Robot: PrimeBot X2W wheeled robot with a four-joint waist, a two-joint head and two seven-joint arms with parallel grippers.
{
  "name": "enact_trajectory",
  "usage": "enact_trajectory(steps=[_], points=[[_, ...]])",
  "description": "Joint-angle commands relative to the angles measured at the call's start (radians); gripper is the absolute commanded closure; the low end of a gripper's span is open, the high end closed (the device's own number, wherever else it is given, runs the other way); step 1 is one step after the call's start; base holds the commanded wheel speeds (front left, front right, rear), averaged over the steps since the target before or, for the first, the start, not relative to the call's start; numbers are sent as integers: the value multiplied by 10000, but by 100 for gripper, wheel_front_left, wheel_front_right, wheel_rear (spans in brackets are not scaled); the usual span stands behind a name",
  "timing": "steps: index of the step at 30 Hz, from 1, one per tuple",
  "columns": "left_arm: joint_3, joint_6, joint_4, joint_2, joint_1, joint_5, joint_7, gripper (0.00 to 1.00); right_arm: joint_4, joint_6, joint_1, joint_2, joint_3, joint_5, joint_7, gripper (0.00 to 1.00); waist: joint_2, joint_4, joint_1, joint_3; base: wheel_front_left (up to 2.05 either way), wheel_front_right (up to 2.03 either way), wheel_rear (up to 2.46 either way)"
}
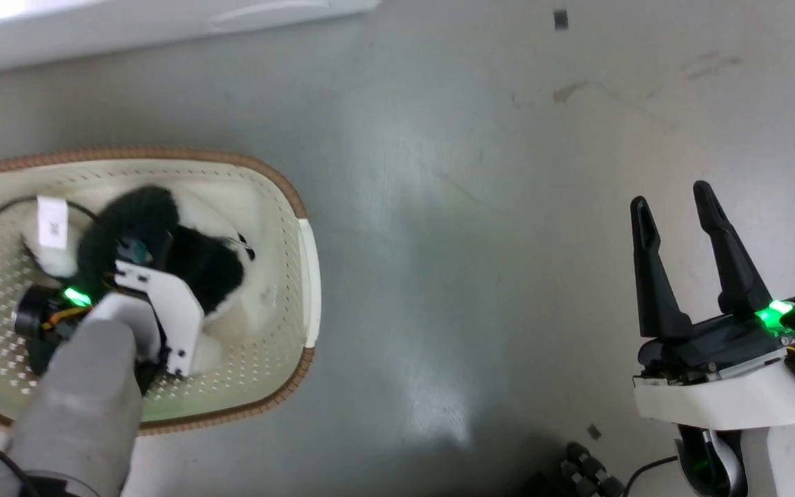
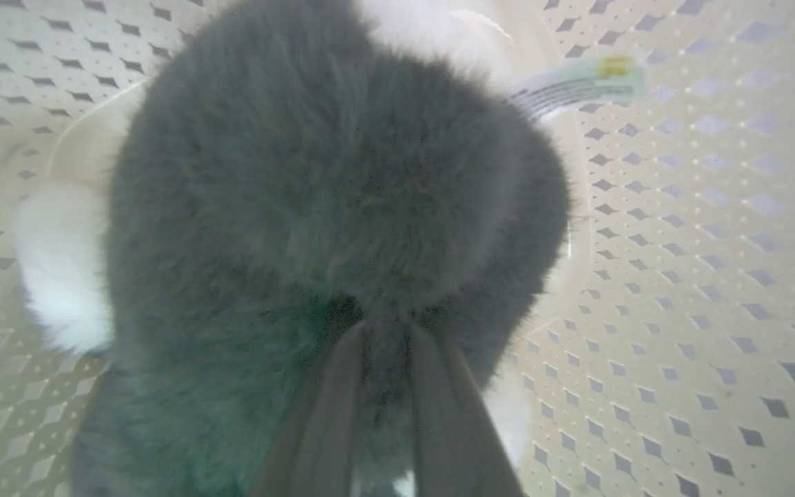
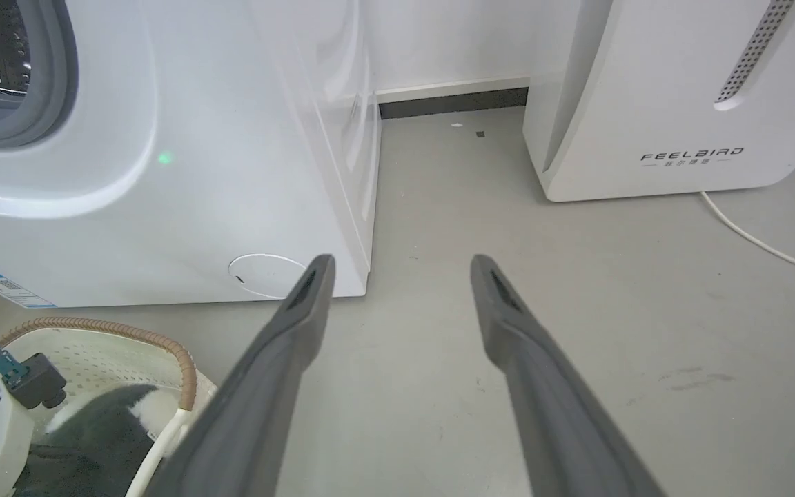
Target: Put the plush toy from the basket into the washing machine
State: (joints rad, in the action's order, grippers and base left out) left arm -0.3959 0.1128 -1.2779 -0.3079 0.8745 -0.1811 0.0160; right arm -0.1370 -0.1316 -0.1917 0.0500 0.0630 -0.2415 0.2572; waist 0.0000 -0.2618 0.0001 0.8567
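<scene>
The plush toy [image 1: 197, 259], fluffy black and white, lies inside the cream basket [image 1: 287, 186] on the floor at the left. The black cable's white tag [image 1: 52, 221] sticks up at the basket's far left. My left arm reaches down into the basket. In the left wrist view my left gripper [image 2: 387, 328] is shut on the plush toy [image 2: 328, 193], with dark fur pinched between the close-set fingertips. My right gripper [image 1: 670, 195] hovers open over bare floor at the lower right, nothing between its fingers [image 3: 301, 324]. The washing machine [image 3: 163, 207] stands behind the basket [image 3: 163, 338], its grey seal [image 3: 59, 90] at the upper left.
A white FEELBIRD appliance [image 3: 680, 103] stands to the right of the washing machine, with a white cable [image 3: 763, 241] trailing on the grey floor. A gap of floor [image 3: 453, 179] runs between the two. Dark cables [image 1: 577, 469] lie near my base.
</scene>
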Motion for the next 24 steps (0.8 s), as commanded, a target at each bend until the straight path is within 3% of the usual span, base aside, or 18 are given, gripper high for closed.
enact_trajectory(steps=[1, 15, 24], points=[[51, -73, -108, 38, -293, -90, 168, 100, 57, 9, -15, 2, -62, 151, 45, 0, 0, 168, -1, -516, 0, 0, 0], [268, 30, 22, 1010, -1547, -823, 2148, 100, 406, 9, 616, 2, -379, 809, 45, 0, 0, 975, -1, -3104, 0, 0, 0], [479, 91, 1267, 1335, -2612, -1173, 2451, 100, 517, 9, 1078, 2, -550, 1065, 45, 0, 0, 1507, -1, -4374, 0, 0, 0]])
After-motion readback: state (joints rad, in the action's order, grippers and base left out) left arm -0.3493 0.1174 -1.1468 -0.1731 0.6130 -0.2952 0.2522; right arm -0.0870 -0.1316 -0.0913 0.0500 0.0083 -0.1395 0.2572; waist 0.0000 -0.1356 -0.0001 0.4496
